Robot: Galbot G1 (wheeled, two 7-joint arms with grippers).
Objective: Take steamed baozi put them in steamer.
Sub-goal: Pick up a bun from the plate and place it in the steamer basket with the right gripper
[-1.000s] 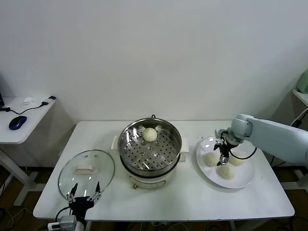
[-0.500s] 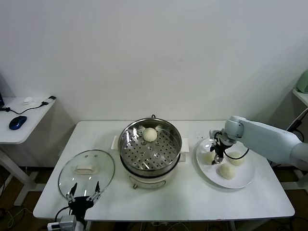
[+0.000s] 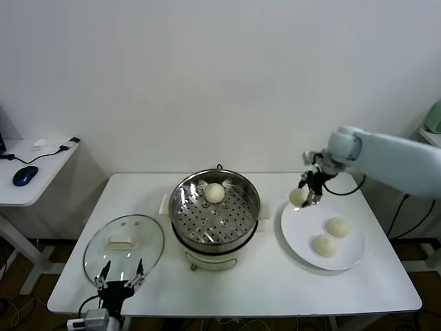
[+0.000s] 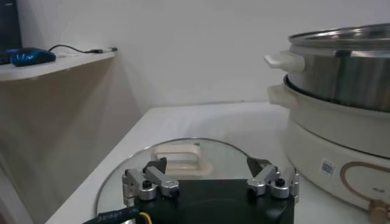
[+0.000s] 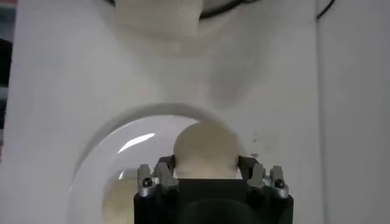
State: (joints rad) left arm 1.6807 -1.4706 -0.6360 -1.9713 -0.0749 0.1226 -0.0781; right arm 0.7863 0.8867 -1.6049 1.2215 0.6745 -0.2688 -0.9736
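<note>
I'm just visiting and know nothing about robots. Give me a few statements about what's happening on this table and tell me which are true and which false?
1. The right gripper holds a bun above the plate. True.
2. Three buns lie on the plate. False: two lie there.
3. The steamer already holds one bun. True.
4. The glass lid covers the steamer. False: it lies on the table beside it.
5. The left gripper carries a bun. False: its jaws are open and empty, near the lid.

Steamer [image 3: 215, 210] sits mid-table [image 3: 275, 283] with one baozi [image 3: 215, 192] in it, lid [image 3: 124, 246] on its left, plate [image 3: 344, 256] with two baozi [image 3: 337, 227] on its right.
</note>
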